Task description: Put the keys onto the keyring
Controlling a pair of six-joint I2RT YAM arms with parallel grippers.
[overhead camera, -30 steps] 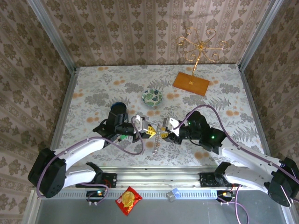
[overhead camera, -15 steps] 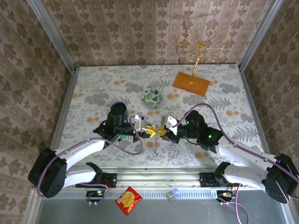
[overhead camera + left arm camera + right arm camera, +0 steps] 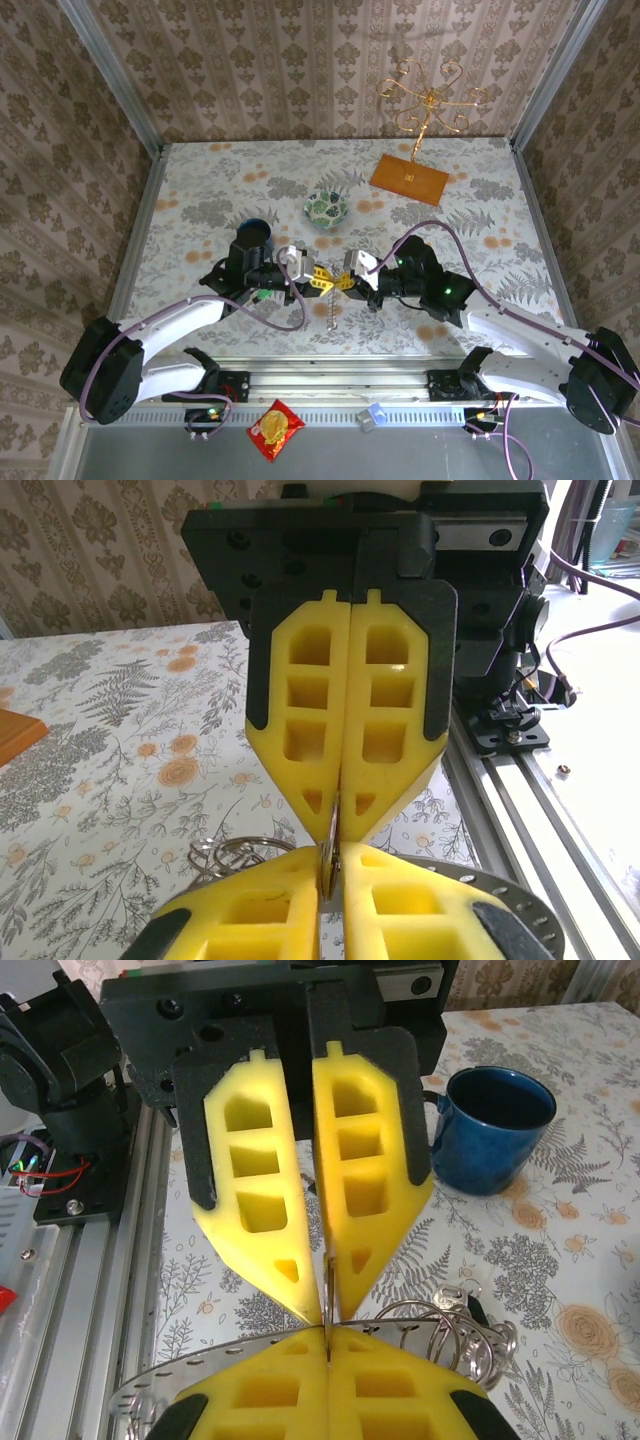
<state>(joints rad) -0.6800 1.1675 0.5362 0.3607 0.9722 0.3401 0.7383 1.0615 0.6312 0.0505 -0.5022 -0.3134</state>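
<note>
Right gripper (image 3: 346, 284) pinches keyring (image 3: 140, 1395) | flat grey; perforated rim

Table (image 3: 200, 190): flat top under a pale cloth printed with grey foliage and orange blossoms, the pattern running to all edges. An aluminium rail (image 3: 340, 368) ran along the near edge.

On or above the cloth:
- Blue mug (image 3: 255, 232), left of centre, stood upright with its mouth up.
- Small green-patterned bowl (image 3: 327, 209), just beyond the mug and to its right, also upright. It was near the mug but not touching it.
- Orange wooden board (image 3: 410, 180), far side and right of centre, lay flat and skewed to the table edges, well apart from the bowl.
- Short beaded chain (image 3: 333, 310), toward the rail. It hung above the cloth.
</note>
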